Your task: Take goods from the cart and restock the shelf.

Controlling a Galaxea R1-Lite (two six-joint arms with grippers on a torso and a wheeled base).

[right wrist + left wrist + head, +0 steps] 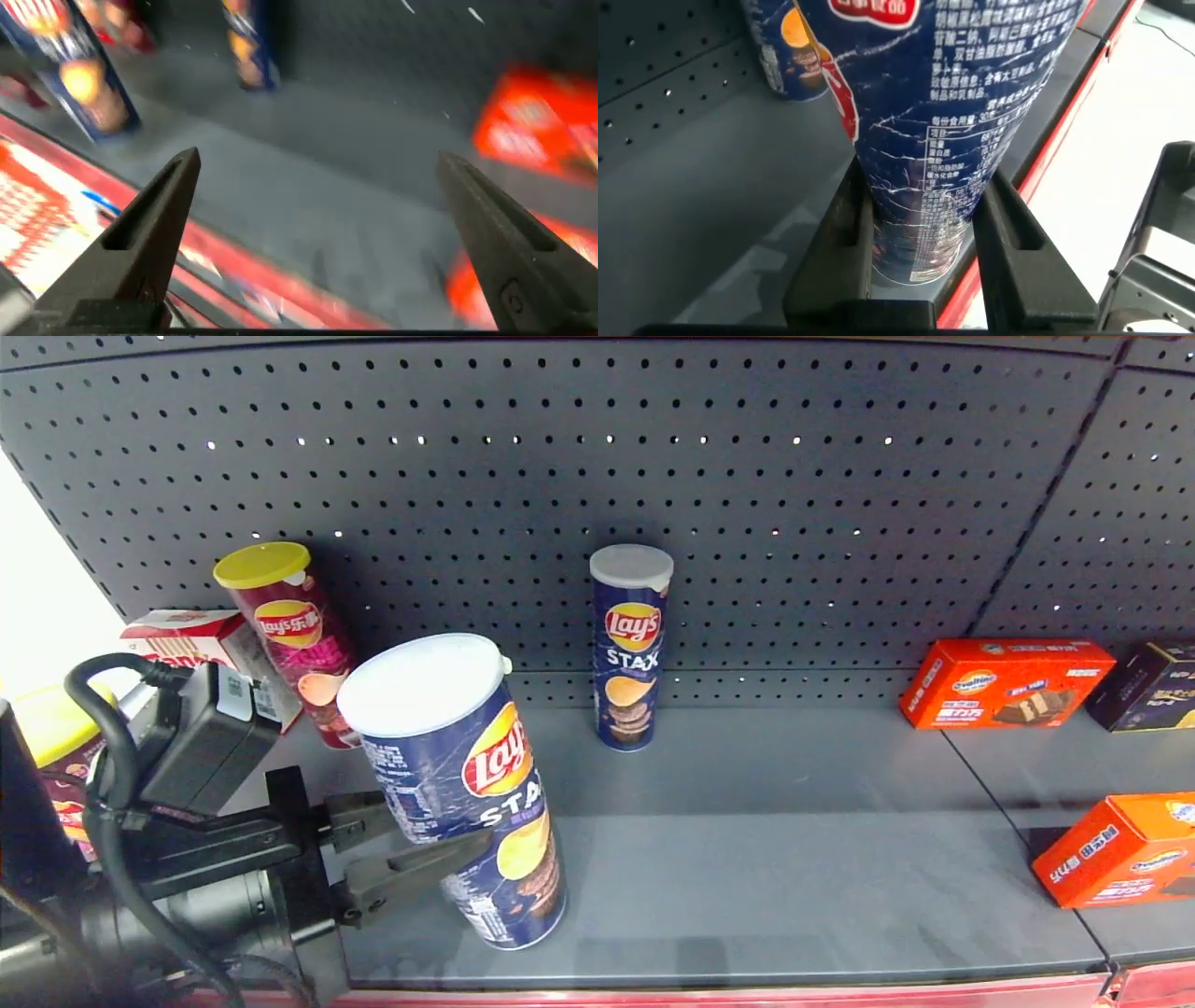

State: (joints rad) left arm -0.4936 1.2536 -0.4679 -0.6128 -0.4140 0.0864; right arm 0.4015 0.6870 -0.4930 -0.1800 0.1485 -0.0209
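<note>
In the head view my left pincer (439, 835) hides part of the tall blue cardboard crisp tube with a white plastic lid (448, 747), which it clamps, tilted, at seven o'clock on the grey metal shelf (794, 859). In the left wrist view the tube's top is cut off, and my black fingers (845, 233) press both curved sides. The right wrist view is blurred; my right pincer (318, 168) gapes wide above the shelf.

Near blue can (924, 112) cropped by the left wrist view's edge, lower sides covered by the clamping left gripper (924, 187). Yellow-lidded can (45, 714) mostly hidden behind the left arm (187, 859). Dark box (1153, 683) and front orange box (1116, 849) cut by the head view's right edge. Blurred in the right wrist view: far blue can (250, 47), rear orange box (537, 121).
</note>
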